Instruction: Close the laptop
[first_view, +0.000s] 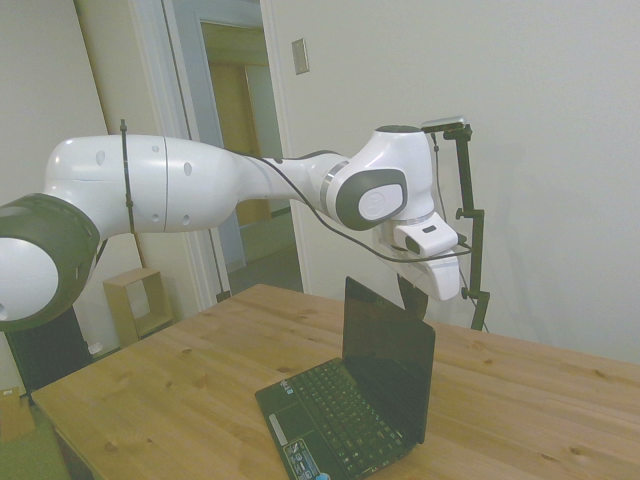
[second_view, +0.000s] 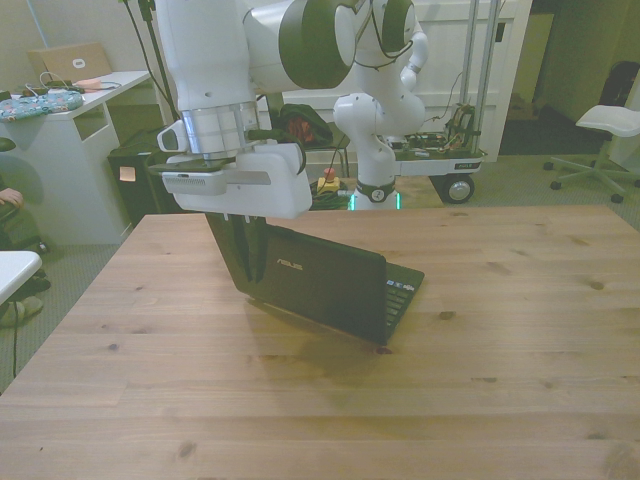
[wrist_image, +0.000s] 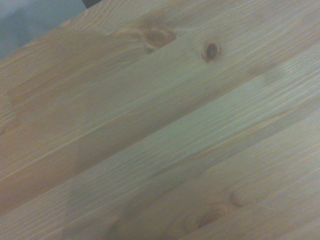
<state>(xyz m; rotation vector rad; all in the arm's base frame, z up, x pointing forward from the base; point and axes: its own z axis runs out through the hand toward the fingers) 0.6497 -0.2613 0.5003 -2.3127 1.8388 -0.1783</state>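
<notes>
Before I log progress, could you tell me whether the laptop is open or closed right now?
Open: the laptop's lid stands roughly upright above the exposed keyboard, with the gripper just behind its top edge.

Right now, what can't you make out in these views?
- Gripper fingers: side view, hidden behind the laptop lid; front view, dark against the lid. Open or shut unclear.
- Lid contact: unclear.
- Wrist view: only the table.
- Stickers: too small to read.

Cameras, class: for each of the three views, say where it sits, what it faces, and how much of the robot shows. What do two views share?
Side view: off one side; faces the open laptop; arm and gripper show.
Front view: across the table; faces the lid's back; arm and gripper show.
Wrist view: on the wrist; faces bare boards; no robot shows.
Side and front share laptop, gripper, table.
</notes>
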